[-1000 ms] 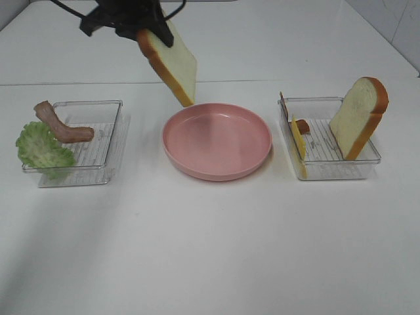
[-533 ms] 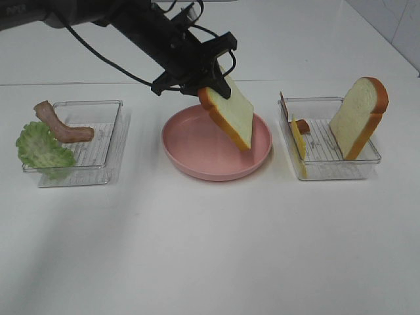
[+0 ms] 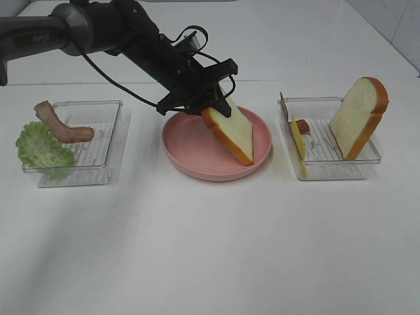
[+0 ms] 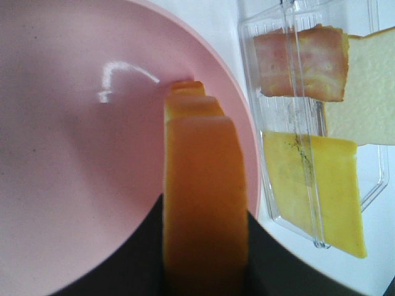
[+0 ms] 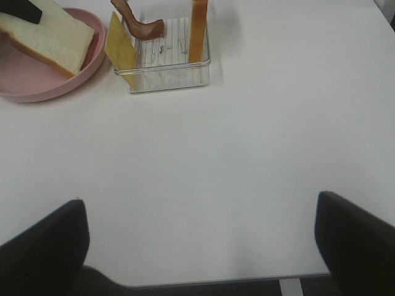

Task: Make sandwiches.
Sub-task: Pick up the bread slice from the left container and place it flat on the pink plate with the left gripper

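**A:** Well, on the white table point(image 3: 210, 249) the round pink plate point(image 3: 216, 176) sits in the middle, with the left clear plastic tray point(image 3: 98, 149) and the right clear plastic tray point(image 3: 341, 172) on either side. Where's the first slice?

**B:** Over the plate. The left gripper point(image 3: 213, 108) is clamped on the upper edge of the white bread slice with the orange-brown crust point(image 3: 235, 131). The slice hangs steeply tilted, its lower corner at or just above the plate's floor, toward the right rim.

**A:** So how should it go down?

**B:** I'd lower it until that corner bears, swing the top leftward so the slice falls flat on the bare middle, and only then part the jaws. Let go at this tilt, it could topple over the right rim.

**A:** And the right gripper point(image 5: 200, 246)?

**B:** Spread wide, holding nothing, over bare table nearer than the right tray.

**A:** The rest?

**B:** All in the trays. The second bread slice point(image 3: 359, 117) stands in the right one. The ruffled green lettuce leaf point(image 3: 42, 149) and a brownish-pink bacon strip point(image 3: 62, 125) are in the left one. The yellow square cheese slice point(image 3: 300, 141) leans at the right tray's left wall.
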`<action>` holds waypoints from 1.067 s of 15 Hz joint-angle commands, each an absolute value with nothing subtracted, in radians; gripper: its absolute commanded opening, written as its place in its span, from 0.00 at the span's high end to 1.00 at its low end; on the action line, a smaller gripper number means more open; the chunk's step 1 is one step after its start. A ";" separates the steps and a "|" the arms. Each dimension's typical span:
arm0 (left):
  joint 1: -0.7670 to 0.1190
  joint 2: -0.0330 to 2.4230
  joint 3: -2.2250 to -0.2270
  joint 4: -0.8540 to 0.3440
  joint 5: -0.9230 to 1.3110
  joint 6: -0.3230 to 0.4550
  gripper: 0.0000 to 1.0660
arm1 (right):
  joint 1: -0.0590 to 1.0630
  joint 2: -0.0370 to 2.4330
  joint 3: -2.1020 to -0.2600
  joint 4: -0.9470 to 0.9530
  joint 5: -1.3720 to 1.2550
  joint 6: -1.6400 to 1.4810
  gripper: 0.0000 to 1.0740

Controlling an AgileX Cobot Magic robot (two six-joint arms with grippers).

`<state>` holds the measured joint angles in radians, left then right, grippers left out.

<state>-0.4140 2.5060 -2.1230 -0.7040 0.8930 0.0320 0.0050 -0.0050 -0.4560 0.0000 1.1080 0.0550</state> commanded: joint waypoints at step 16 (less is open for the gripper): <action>-0.439 2.478 -2.399 -0.184 1.314 -0.241 0.04 | 0.001 -0.034 -0.454 0.000 1.104 0.053 0.10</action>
